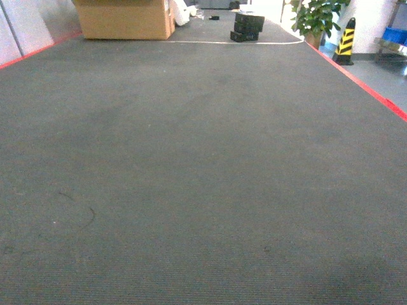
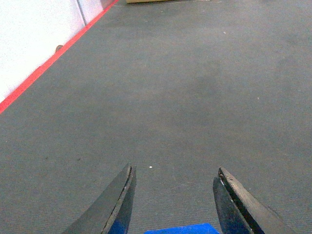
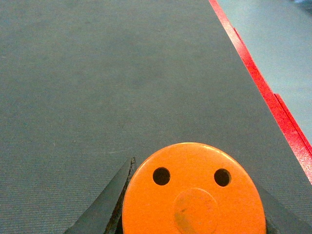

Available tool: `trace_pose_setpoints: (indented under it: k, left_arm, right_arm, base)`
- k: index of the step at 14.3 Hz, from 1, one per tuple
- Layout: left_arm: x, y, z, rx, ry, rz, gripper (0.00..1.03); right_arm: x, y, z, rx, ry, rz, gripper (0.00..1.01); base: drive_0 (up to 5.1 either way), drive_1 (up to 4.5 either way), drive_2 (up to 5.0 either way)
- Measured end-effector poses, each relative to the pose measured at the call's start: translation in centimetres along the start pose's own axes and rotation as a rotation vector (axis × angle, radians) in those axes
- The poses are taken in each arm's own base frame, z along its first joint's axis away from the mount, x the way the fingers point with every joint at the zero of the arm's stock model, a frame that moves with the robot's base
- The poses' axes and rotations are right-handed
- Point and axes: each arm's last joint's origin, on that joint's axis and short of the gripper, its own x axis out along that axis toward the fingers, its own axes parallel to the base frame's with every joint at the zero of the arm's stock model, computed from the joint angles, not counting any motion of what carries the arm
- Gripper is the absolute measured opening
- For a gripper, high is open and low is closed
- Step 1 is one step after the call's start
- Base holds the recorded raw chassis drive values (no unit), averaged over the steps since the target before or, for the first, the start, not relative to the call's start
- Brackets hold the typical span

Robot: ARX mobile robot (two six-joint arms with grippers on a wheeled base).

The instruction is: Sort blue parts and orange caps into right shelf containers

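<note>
Two end effectors show, each only in its own wrist view; neither appears in the head view. The right end effector [image 3: 192, 204] has its dark fingers [image 3: 105, 207] pressed against both sides of an orange cap [image 3: 193, 191], gripping it above the grey carpet [image 3: 122, 87]. The cap's flat top faces the camera, with two small round holes and a shallow circular mark below them. A red border strip [image 3: 265, 92] runs along the carpet's right edge, with paler floor beyond it.

The left end effector [image 2: 173, 195] has its fingers [image 2: 117, 202] partly open. A blue part [image 2: 181, 228] sits between them at the very bottom edge of the view; only a sliver shows, and whether the fingers touch it cannot be told. Grey carpet stretches ahead, with a red strip [image 2: 48, 61] and a white wall [image 2: 29, 34] on the left.

From the head view, the carpet [image 1: 191, 178] fills most of the scene. At the far left stands a cardboard box [image 1: 124, 19]; a stack of black cases [image 1: 247, 27] lies far centre. At the far right are a potted plant [image 1: 315, 16], a yellow-black striped cone [image 1: 345, 41] and a blue bin [image 1: 395, 35] on a shelf.
</note>
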Motion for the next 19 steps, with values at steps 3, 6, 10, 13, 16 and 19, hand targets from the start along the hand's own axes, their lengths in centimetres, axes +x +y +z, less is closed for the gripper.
trace_pose_setpoints:
  k: [3, 6, 10, 13, 16, 19]
  left_arm:
    - [0.01, 0.02, 0.0, 0.0, 0.001, 0.006, 0.44]
    - [-0.01, 0.02, 0.01, 0.0, 0.0, 0.006, 0.44]
    - [-0.01, 0.02, 0.02, 0.0, -0.001, 0.006, 0.44]
    - [-0.01, 0.02, 0.0, 0.0, 0.001, 0.006, 0.44]
    - [0.0, 0.01, -0.02, 0.0, 0.003, 0.006, 0.44]
    - [-0.01, 0.02, 0.0, 0.0, 0.001, 0.006, 0.44]
  right_arm:
    - [0.0, 0.01, 0.01, 0.0, -0.001, 0.002, 0.44]
    - [0.0, 0.01, 0.0, 0.0, 0.0, 0.002, 0.44]
    - [0.0, 0.0, 0.01, 0.0, -0.001, 0.0, 0.44]
    - [0.0, 0.0, 0.0, 0.0, 0.0, 0.0, 0.44]
    - [0.01, 0.0, -0.01, 0.0, 0.001, 0.0, 0.44]
    - [0.01, 0.0, -0.01, 0.0, 0.0, 0.0, 0.44]
  base:
    - [0.0, 0.0, 0.0]
    - [4.8, -3.57, -1.4]
    - [4.9, -3.4, -1.3]
    - [4.8, -3.43, -1.5]
    - [4.9, -3.28, -1.5]
    - [5.0, -3.16, -1.4]
